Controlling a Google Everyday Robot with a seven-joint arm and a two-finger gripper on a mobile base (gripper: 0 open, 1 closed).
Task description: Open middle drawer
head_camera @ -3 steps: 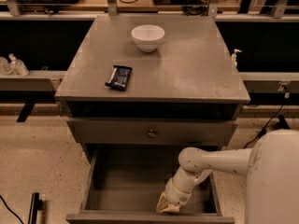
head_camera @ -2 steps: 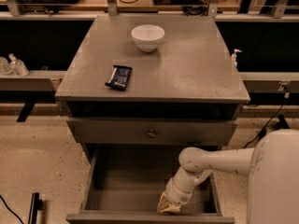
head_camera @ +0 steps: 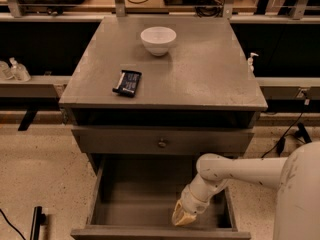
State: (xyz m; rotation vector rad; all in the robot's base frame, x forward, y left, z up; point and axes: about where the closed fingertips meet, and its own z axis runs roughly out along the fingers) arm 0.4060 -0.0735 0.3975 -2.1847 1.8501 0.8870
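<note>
Middle drawer (head_camera: 140,196) stands pulled out, front cut off; pincer (head_camera: 183,219) inside, spread unclear.

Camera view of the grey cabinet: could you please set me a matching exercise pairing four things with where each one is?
Things:
1. white bowl
2. dark packet
3. gripper
4. round knob

Places:
A. inside the pulled-out middle drawer, near its front right
B. far side of the cabinet top, about midway across
C. on the upper drawer front, above the open drawer
D. left part of the cabinet top

Pairs: 1-B; 2-D; 3-A; 4-C
</note>
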